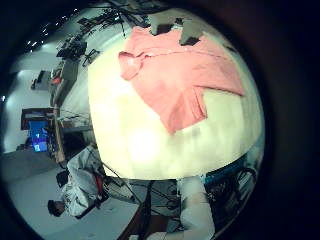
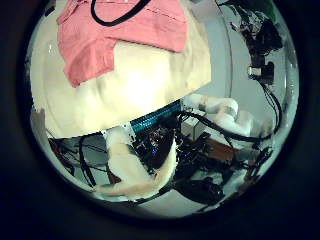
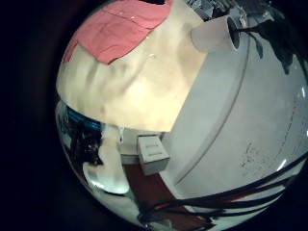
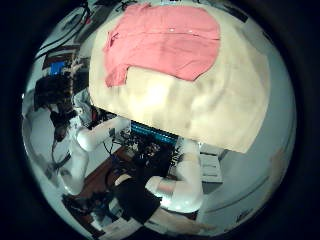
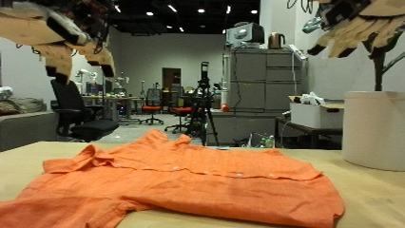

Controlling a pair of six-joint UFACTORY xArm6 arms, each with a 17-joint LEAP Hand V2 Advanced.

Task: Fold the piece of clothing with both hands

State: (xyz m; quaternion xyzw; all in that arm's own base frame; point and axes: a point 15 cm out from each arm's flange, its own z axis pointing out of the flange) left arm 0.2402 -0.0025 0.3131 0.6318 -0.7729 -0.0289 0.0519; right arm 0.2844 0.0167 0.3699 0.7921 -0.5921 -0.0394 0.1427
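Pre-grasp: orange shirt (image 5: 190, 180) lies flat and unfolded mid-table (image 5: 367, 195), left hand (image 5: 57, 33) and right hand (image 5: 361, 28) high above, fingers loosely curled on nothing; next, descend to pinch its edges.

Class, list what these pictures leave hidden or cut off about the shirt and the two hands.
- Shirt: the outside view's lower edge cuts off its near sleeve and hem.
- Shirt's underside: hidden against the table in every view.
- Left hand: its upper part runs off the outside view's top edge.
- Right hand: likewise cut by the top edge.
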